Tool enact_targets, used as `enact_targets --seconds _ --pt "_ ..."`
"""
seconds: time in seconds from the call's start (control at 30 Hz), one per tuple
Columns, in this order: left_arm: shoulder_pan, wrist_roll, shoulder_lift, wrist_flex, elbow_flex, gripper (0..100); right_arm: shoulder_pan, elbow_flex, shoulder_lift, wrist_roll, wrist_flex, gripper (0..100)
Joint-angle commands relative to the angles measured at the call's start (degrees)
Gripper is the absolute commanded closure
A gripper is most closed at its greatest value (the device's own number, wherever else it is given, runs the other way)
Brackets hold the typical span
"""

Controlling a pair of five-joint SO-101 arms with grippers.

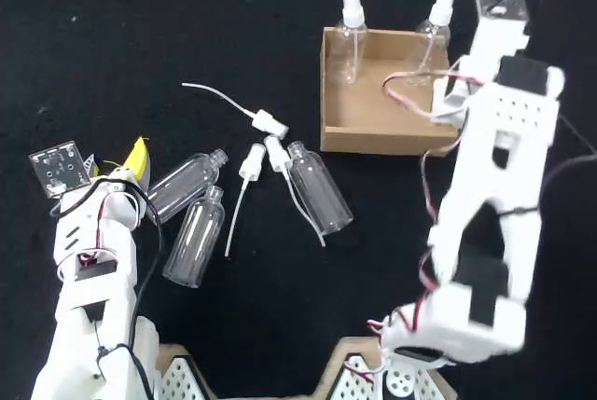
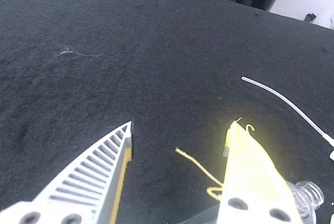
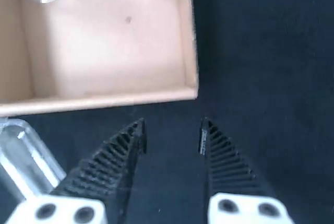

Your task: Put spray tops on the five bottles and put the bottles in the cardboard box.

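Note:
The cardboard box [image 1: 373, 134] sits at the back right, with two capped bottles [image 1: 350, 36] [image 1: 435, 32] standing along its far wall. Three open bottles lie on the black cloth [image 1: 187, 184] [image 1: 196, 235] [image 1: 319, 187]. Three loose spray tops lie between them [image 1: 269, 123] [image 1: 252, 163] [image 1: 277, 152]. My left gripper [image 2: 180, 126] [image 1: 119, 163] is open and empty, just left of the nearest bottle, whose mouth [image 2: 308, 192] shows beside the yellow finger. My right gripper [image 3: 172, 125] is open and empty, over the cloth just outside a corner of the box [image 3: 190, 85].
The right arm [image 1: 494, 186] stretches over the table's right side, beside and partly over the box. A thin white dip tube [image 2: 282, 101] from one spray top trails across the cloth. A clear bottle [image 3: 21, 156] lies near the box's outer wall.

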Motion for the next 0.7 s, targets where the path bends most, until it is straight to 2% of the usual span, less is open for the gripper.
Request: enact_targets --seconds 0.0,0.2,0.37,0.53,0.67 --pt "0.48 -0.53 -0.62 -1.49 -0.92 72 -4.84 8.31 -13.05 0.62 -0.44 83.8" --pt "0.48 -0.53 -0.62 -1.49 -0.84 72 -14.15 23.87 -30.46 0.35 -6.68 83.8" --pt "0.48 -0.53 -0.62 -1.49 -0.84 72 -26.46 36.35 -39.87 0.18 -12.31 83.8" --pt "0.48 -0.53 -0.62 -1.49 -0.84 72 -36.66 42.59 -39.08 0.09 -15.21 83.8" --pt "0.48 -0.53 -0.62 -1.49 -0.92 72 -38.24 36.7 -31.69 0.09 -12.4 83.8"
